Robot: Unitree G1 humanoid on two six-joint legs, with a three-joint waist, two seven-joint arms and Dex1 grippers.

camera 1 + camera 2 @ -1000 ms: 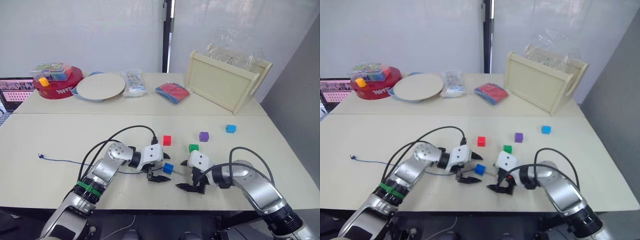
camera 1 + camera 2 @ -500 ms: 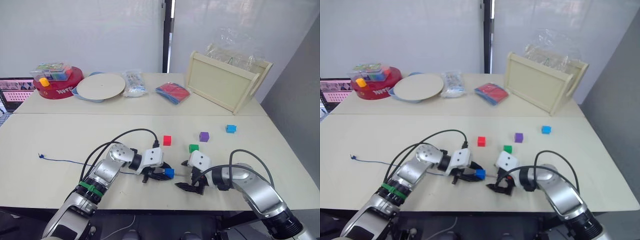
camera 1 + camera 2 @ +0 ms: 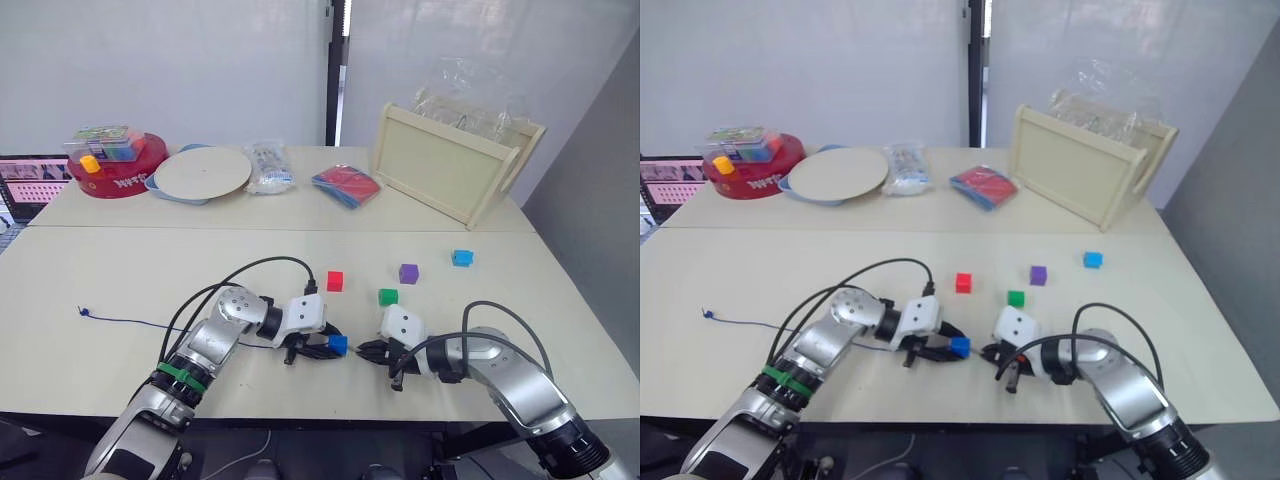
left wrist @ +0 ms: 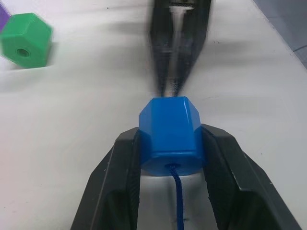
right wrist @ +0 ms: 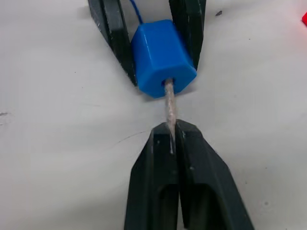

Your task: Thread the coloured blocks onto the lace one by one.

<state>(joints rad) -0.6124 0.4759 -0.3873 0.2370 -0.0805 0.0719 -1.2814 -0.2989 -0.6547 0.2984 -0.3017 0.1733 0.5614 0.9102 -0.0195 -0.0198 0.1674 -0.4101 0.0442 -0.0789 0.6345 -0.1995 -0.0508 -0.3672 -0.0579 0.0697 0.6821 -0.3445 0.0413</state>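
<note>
I see no readable writing on the glossy, facet-cornered blue block (image 4: 170, 133). My left gripper (image 4: 171, 158) clamps its sides, just below the red block (image 3: 334, 281) on the matte table (image 3: 120, 280). The dark blue lace (image 4: 178, 201) enters its hole; my right gripper (image 5: 171, 135) pinches the pale stiff tip (image 5: 169, 101) poking out.

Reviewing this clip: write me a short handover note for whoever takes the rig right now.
Left gripper: shut on a blue block, low over the table.
Right gripper: shut on the lace's pale tip, which pokes out of that block's hole.
The lace trails away across the table on the robot's left.
Done: tip is through the first block.
Left: pull the lace through, then thread the red, green, purple and second blue block, all loose on the table.
</note>
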